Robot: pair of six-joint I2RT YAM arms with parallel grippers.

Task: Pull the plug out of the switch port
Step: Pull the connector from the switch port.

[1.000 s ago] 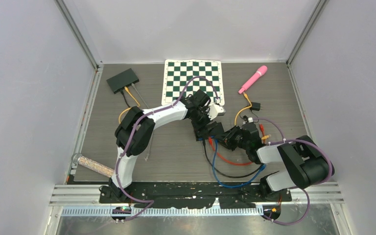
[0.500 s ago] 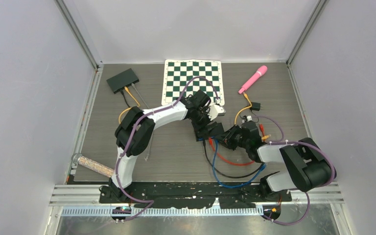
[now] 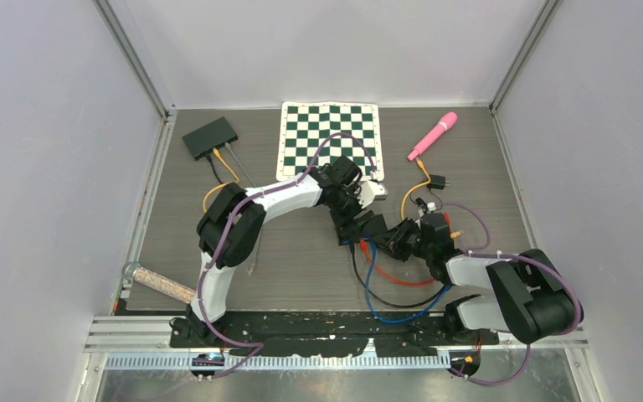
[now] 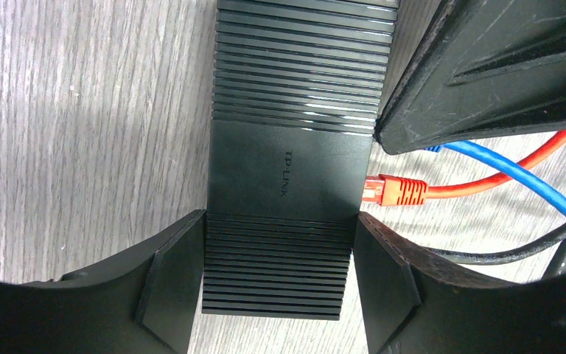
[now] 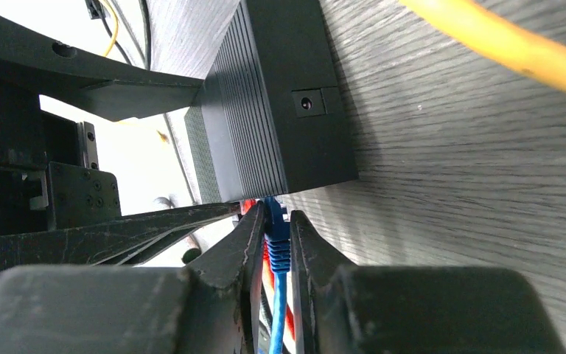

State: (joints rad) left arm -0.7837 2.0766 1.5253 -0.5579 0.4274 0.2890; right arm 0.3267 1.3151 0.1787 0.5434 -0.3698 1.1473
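A black ribbed switch (image 4: pixel 291 162) lies on the wood-grain table, and my left gripper (image 4: pixel 280 284) is shut on its two sides. An orange plug (image 4: pixel 394 189) sits in a port on its right edge. Beside it a blue plug (image 5: pixel 277 243) meets the switch's port face (image 5: pixel 280 110), and my right gripper (image 5: pixel 275 214) is shut on that plug's boot. From above, the left gripper (image 3: pixel 356 222) and the right gripper (image 3: pixel 391 239) stand close together at mid-table. The blue plug shows between the right gripper's fingers.
Red, blue and black cables (image 3: pixel 393 280) loop toward the near edge. A yellow cable (image 5: pixel 508 44) runs past the switch. A second black switch (image 3: pixel 210 136) sits back left, a chessboard mat (image 3: pixel 330 140) at the back, a pink wand (image 3: pixel 433 135) back right, a glass tube (image 3: pixel 157 283) front left.
The right jaws have narrowed onto the blue plug, and the right wrist has shifted slightly right and toward the near edge. The left gripper keeps its hold on the switch.
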